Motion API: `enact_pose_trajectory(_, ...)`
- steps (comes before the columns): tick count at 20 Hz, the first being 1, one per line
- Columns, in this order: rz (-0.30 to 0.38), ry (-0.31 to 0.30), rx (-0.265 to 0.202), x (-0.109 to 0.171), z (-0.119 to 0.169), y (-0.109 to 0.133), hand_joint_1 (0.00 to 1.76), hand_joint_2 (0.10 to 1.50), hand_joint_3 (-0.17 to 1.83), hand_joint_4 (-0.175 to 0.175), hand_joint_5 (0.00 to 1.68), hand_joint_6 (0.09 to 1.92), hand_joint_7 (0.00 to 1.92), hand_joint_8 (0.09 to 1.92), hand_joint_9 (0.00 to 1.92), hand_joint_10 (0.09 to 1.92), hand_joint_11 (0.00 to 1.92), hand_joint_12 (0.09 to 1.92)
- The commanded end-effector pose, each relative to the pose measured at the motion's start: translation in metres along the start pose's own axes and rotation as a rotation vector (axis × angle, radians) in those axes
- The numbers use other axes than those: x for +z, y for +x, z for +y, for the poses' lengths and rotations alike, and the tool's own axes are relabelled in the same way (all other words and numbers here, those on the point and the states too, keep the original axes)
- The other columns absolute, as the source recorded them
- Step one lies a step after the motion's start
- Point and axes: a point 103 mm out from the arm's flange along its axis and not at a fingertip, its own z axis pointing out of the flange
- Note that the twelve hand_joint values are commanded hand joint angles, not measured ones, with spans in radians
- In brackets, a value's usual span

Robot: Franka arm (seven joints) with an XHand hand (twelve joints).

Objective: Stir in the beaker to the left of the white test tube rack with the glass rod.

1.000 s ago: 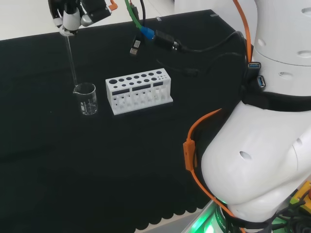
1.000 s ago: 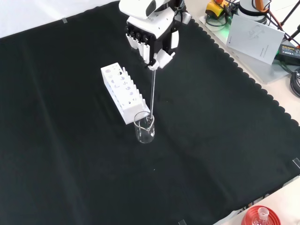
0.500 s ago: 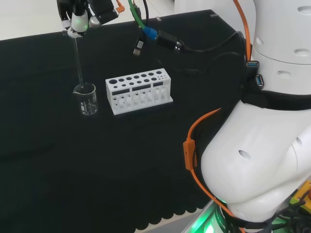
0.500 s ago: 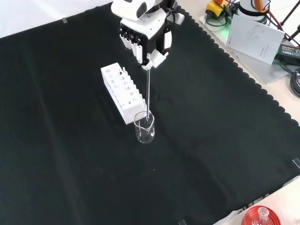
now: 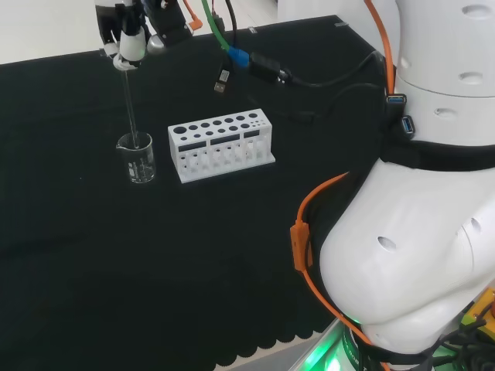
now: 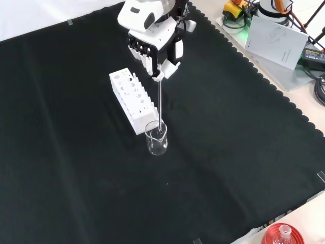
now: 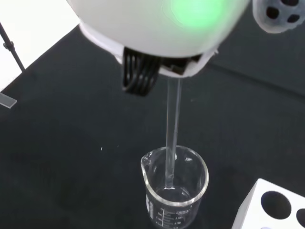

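Note:
A small clear glass beaker [image 5: 139,158] [image 6: 156,139] [image 7: 175,191] stands on the black cloth just left of the white test tube rack [image 5: 220,145] in the head view. The hand [image 5: 130,40] [image 6: 155,43] hangs above the beaker, its fingers curled round the top of a thin glass rod [image 5: 131,104] [image 6: 160,101] [image 7: 172,133]. The rod runs almost straight down, and its lower end sits inside the beaker near the rim. In the front view the rack [image 6: 133,99] lies behind and left of the beaker. A blurred white part of the hand [image 7: 157,24] shows in the wrist view.
Black and green cables [image 5: 255,62] with plugs dangle above the rack in the head view. The arm's big white links [image 5: 418,216] stand at that view's right. Papers and gear [image 6: 277,35] lie off the cloth's far right edge in the front view, and a red stand [image 6: 282,235] sits at the bottom.
The hand has shifted right in the head view, bringing the rod from just inside the beaker's left rim to further in, with its tip lower down.

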Motion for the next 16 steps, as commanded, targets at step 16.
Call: enact_pose_trajectory(16,0.004,0.037,-0.050,0.032,0.036,0.014,1.34,0.46,0.93,-0.175,1.29,0.62,1.57,0.41,1.82,0.09,1.70,0.38)
